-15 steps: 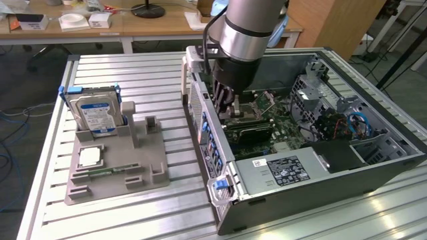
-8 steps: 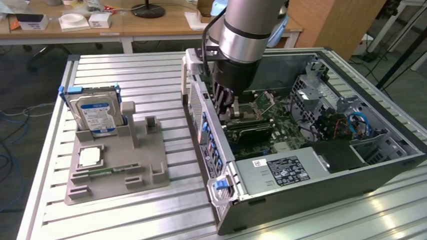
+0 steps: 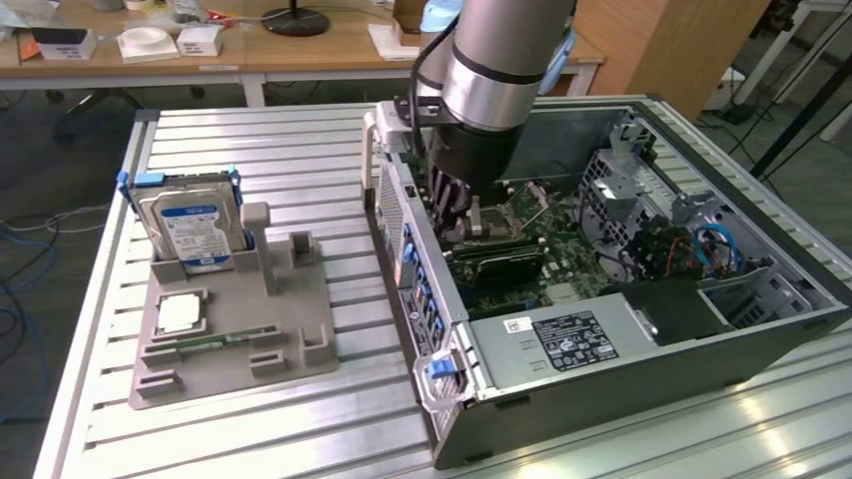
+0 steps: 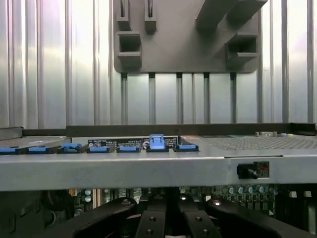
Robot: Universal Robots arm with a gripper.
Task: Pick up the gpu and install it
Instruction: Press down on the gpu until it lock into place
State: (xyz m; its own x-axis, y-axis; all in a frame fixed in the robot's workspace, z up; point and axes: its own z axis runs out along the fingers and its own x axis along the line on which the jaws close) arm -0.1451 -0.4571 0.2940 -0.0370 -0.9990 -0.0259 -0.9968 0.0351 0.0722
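long light-wood desk (image 3: 306, 50) across the top of the frame, tall wooden cabinet (image 3: 679, 45) upper right, grey carpet floor (image 3: 47, 180) with blue cables (image 3: 27, 235) far left

Arm reaching into the open computer case

The gripper (image 3: 460, 215) is down inside the computer case (image 3: 639, 329), closed, right above the gpu (image 3: 500, 261) on the motherboard (image 3: 560, 239). On the exterior view's left, a grey holder tray (image 3: 239, 339) carries an upright hard drive (image 3: 187, 230) and a flat processor (image 3: 182, 314).
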